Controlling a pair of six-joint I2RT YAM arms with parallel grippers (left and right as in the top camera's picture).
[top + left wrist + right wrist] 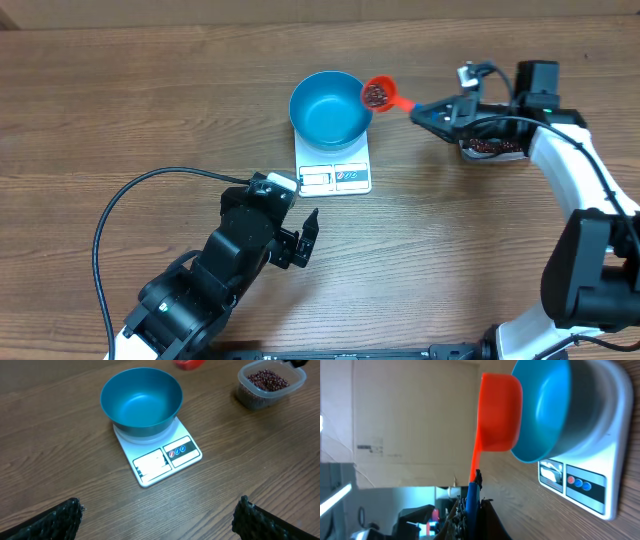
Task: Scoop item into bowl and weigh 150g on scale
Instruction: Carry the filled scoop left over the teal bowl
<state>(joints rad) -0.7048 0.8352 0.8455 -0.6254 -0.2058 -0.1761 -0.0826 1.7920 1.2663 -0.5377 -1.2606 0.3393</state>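
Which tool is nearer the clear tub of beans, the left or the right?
Right. The right tool, gripping the orange scoop, is just beside the clear tub; the open left tool sits well away, past the scale.

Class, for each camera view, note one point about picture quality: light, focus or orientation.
Overhead: evenly lit and sharp, bowl and scale clear. Left wrist: bowl and scale crisp, end effector fingers dark and soft at the bottom corners. Right wrist: scene turned sideways, scoop and bowl loom large near the lens, glare at the lower left.
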